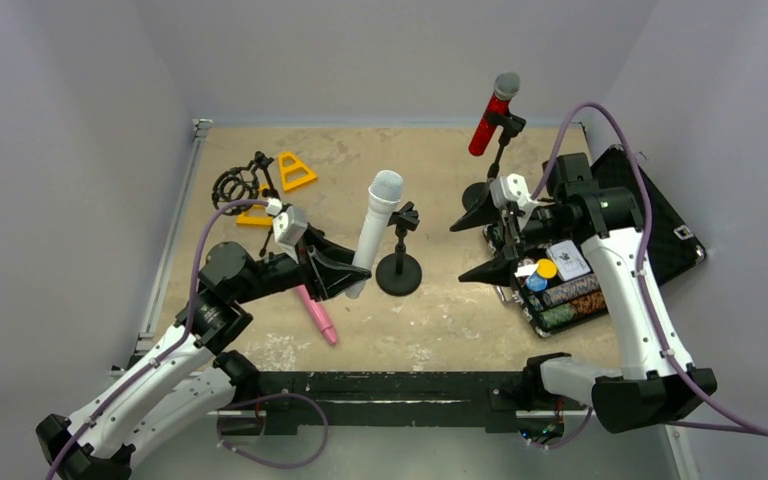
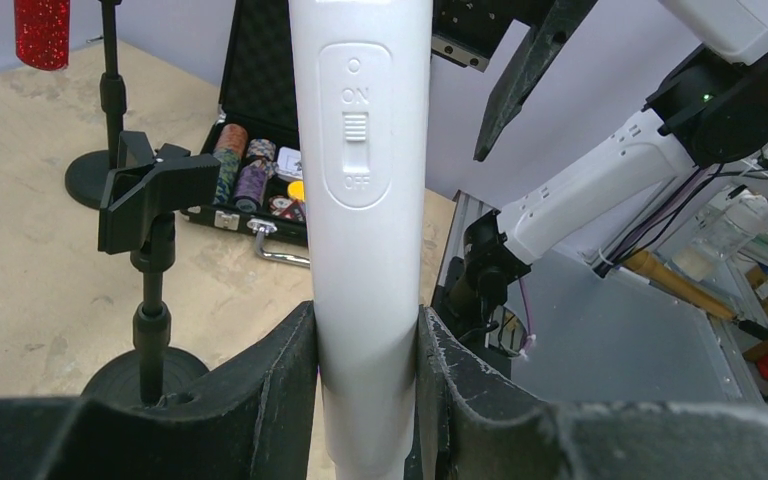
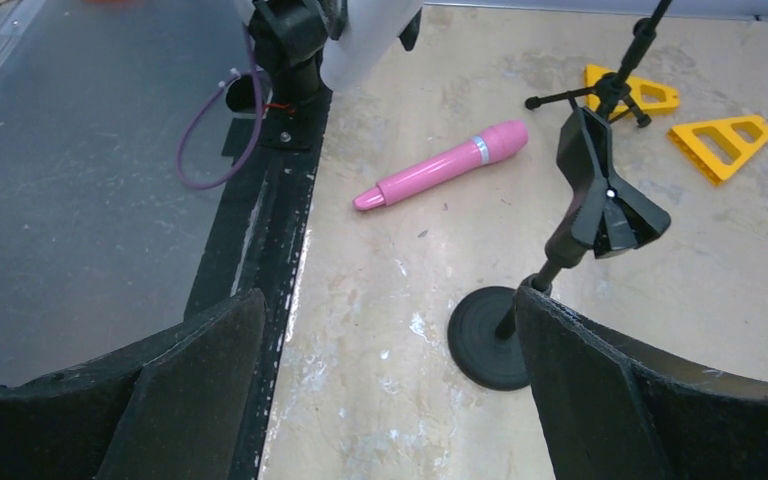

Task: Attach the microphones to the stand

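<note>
The left gripper (image 1: pixel 356 276) was clamped on the lower body of the white microphone (image 1: pixel 375 225), which rose from the jaws with its head tipped toward 1 o'clock. The empty stand (image 1: pixel 400 265) stood just beside it at 3 o'clock. The pink microphone (image 1: pixel 317 313) lay on the table at 7 o'clock from that gripper. The red microphone (image 1: pixel 490 118) sat clipped in the far stand at 1 o'clock. The right gripper (image 1: pixel 472 243) was spread wide, holding nothing.

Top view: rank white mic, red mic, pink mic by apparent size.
1. white mic, clearly longest.
2. red mic.
3. pink mic, shortest visible, but one end is hidden under the left gripper, so rank unsure.
</note>
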### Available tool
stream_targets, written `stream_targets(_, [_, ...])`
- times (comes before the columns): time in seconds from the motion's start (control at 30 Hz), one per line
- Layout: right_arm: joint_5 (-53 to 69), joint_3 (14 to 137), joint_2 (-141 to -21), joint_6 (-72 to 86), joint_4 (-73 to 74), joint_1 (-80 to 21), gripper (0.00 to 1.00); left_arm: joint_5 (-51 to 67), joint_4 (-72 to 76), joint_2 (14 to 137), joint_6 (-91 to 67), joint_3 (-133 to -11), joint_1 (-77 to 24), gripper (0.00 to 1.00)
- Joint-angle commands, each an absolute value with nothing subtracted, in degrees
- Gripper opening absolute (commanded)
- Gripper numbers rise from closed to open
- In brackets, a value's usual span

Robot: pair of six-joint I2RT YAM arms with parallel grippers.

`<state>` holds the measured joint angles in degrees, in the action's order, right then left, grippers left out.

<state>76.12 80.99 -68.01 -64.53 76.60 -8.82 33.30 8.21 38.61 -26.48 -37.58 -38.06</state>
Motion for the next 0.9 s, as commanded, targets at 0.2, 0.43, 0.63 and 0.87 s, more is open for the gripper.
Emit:
stream_targets(0.2, [71.20,83.40,-68.33,-54.53,68.23,-17.19,0.99,32.80,20.72,38.50,-32.58,-36.64,-38.75,0.00])
stream_targets(0.43, [71.59,85.07,-68.63,-46.00,61.50,-20.47,0.99,31.23,27.63,41.65,-35.79,-38.10,-39.96,0.00])
stream_targets(0.63, [71.94,84.71,-67.05,-34.46,51.11,-21.36,0.99,28.04,33.26,46.42,-38.11,-40.37,-41.31,0.00])
stream_targets(0.87, [72.32,85.26,-68.70,-17.06,39.70,-21.32,0.99,24.55,41.90,53.75,-40.60,-43.96,-43.49,0.00])
